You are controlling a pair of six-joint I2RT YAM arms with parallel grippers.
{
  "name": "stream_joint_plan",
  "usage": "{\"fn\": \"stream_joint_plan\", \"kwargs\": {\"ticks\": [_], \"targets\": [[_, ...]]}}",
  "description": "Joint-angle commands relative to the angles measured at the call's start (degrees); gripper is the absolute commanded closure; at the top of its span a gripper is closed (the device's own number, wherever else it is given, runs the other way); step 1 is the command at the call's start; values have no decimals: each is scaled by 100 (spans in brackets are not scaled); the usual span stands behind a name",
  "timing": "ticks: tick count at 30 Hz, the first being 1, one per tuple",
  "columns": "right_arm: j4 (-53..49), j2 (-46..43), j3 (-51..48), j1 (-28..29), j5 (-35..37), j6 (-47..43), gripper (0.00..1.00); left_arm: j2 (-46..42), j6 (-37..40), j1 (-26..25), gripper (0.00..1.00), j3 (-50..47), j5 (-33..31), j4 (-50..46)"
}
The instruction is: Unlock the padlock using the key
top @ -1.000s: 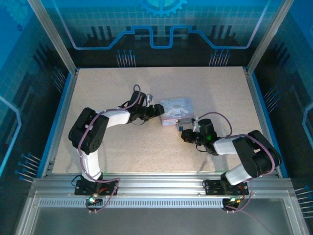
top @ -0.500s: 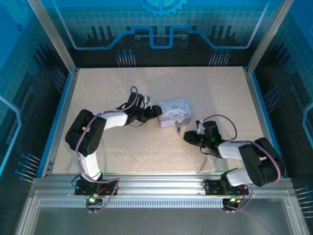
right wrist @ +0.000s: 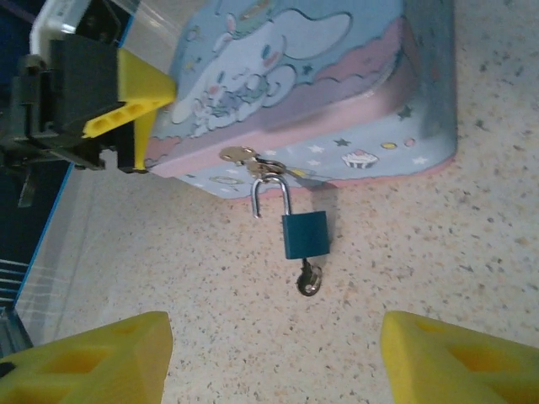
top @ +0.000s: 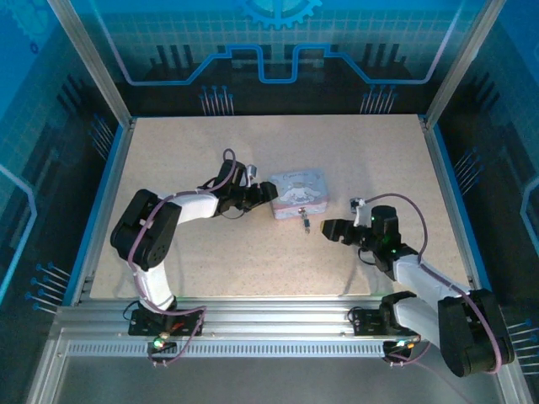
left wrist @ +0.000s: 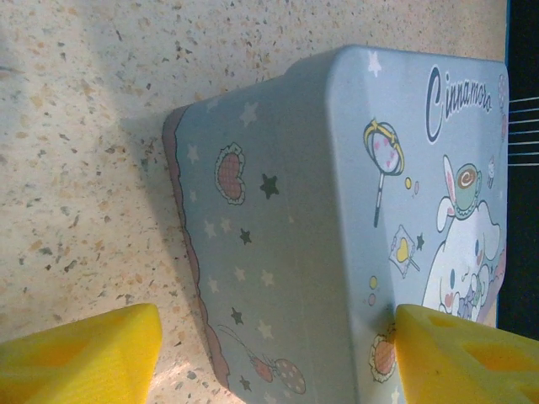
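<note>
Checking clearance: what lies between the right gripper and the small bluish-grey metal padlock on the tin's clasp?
Right wrist view: the small dark metal key sticks out of the padlock's base; beyond it, bare speckled tabletop up to the open right gripper.

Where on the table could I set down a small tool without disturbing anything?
The far strip of table behind the tin is bare, as is the far-right corner. It is crowded at the tin's near side: padlock, key and right gripper; the left gripper flanks its left end.
</note>
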Motion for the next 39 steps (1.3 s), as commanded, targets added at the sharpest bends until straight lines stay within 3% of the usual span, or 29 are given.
{"fn": "stream_joint_plan", "kwargs": {"ticks": [1, 6, 17, 27, 39], "targets": [[205, 323, 204, -106, -617, -59, 28, 26, 79, 70, 28, -250, -313, -710], [306, 1351, 781, -112, -1242, 60, 27, 43, 65, 70, 28, -233, -270, -697], [219, 2819, 1795, 302, -1120, -292, 27, 74, 15, 63, 29, -207, -232, -664], [464, 3486, 2099, 669, -805, -426, 26, 77, -3, 29, 30, -196, -197, -679], [474, 3573, 2196, 698, -559, -621, 26, 68, -47, 6, 30, -213, -194, -635]]}}
